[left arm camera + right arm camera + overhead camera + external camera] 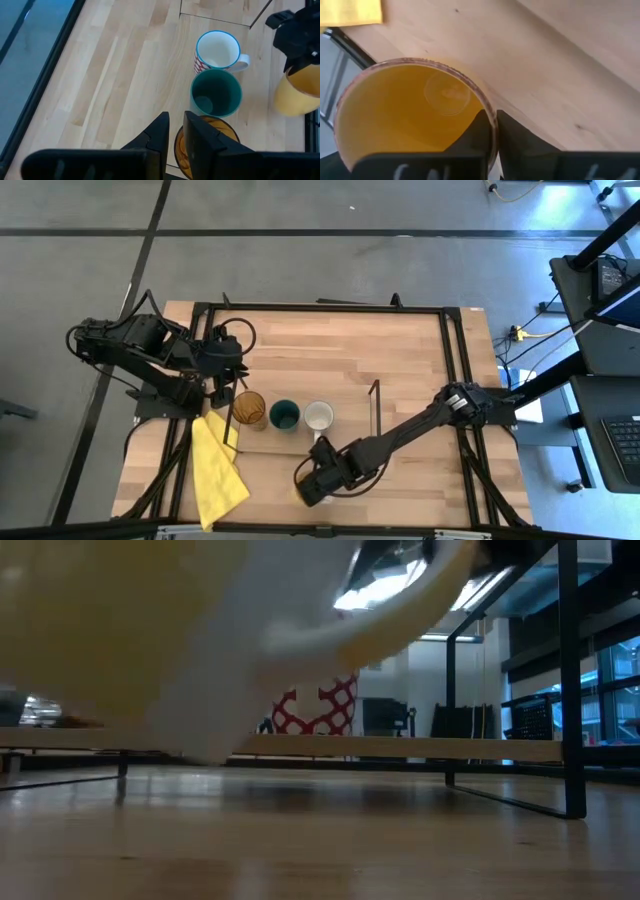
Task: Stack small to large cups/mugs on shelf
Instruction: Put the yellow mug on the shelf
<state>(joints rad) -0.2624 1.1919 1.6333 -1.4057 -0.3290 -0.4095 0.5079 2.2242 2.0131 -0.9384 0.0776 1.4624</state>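
Note:
On the shelf an amber tumbler, a dark green cup and a white mug stand upright in a row. My right gripper is shut on the orange mug near the table's front edge, in front of the shelf. The mug also fills the near left of the low view as a blurred orange mug. My left gripper hovers above the tumbler, a narrow gap between its fingers, nothing in it. My right gripper pinches the orange mug's rim, one finger inside the mug and the other finger outside its wall. The fingers come from above, slanting down. In the low view the mug's bottom hangs clear of the table.
A yellow cloth lies on the table's front left, beside the shelf's left wire frame. The right wire frame stands just right of the white mug. Bare wood stretches behind the shelf.

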